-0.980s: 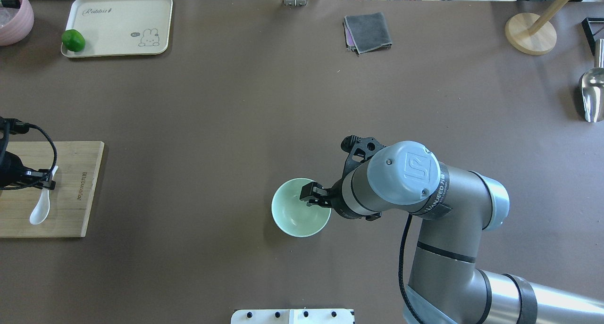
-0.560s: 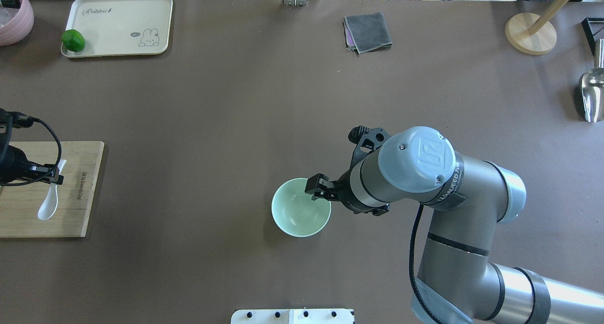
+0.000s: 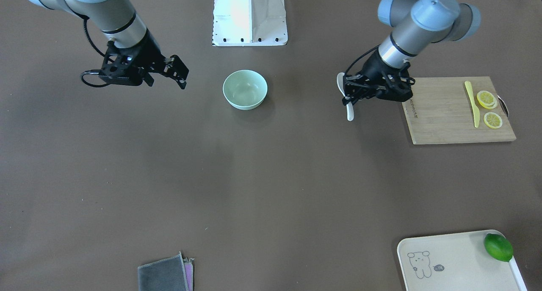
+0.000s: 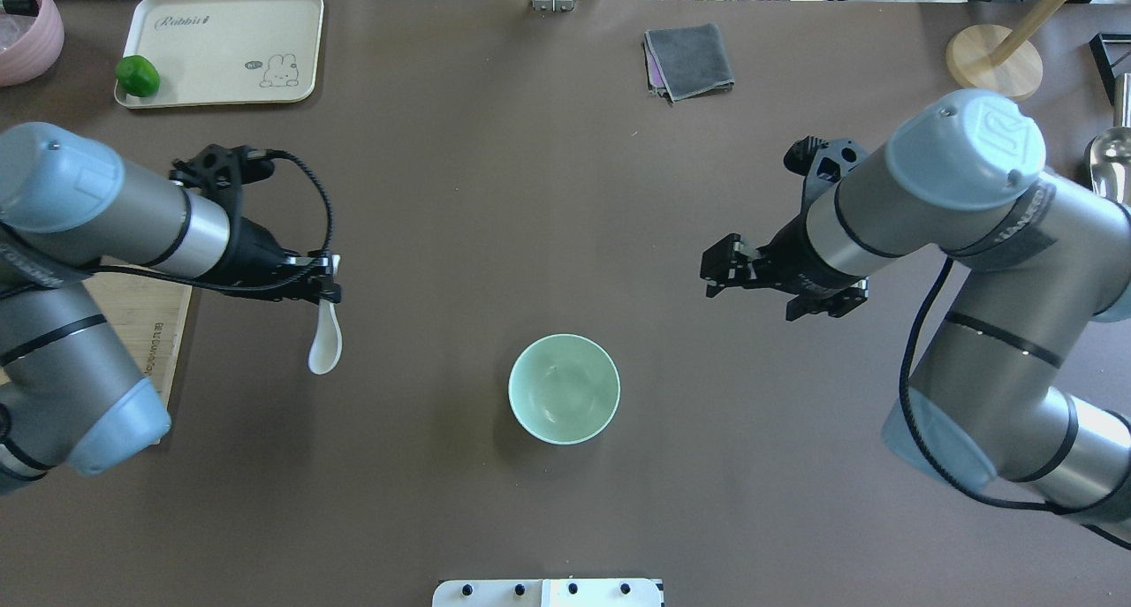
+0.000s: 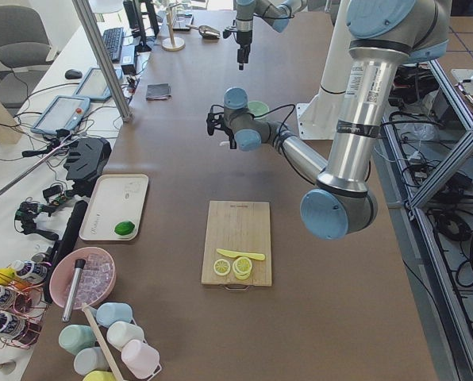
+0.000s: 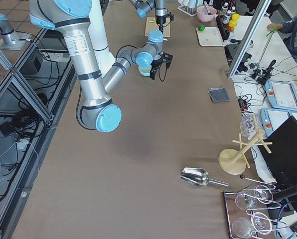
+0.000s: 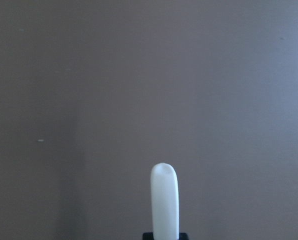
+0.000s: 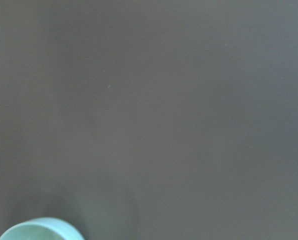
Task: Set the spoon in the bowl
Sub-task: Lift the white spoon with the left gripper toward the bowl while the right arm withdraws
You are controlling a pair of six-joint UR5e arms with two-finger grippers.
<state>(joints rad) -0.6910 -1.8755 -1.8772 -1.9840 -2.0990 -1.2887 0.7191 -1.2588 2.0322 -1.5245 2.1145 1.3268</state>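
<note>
Spoon [image 4: 325, 346] sits in my left pincer [image 4: 329, 287], which is clamped on its handle above the desk [image 4: 495, 192], well apart from the bowl [image 4: 564, 388]. My right pincer [image 4: 717, 271] hovers with fingers apart, holding nothing, on the bowl's other side.

The spoon [image 4: 324, 346] is recorded as glossy white, the bowl [image 4: 564, 389] as plain pale mint green, the surface [image 4: 495, 192] as uniform dark brown. The tray [image 4: 221, 68] is noted cream, printed with a rabbit.
</note>
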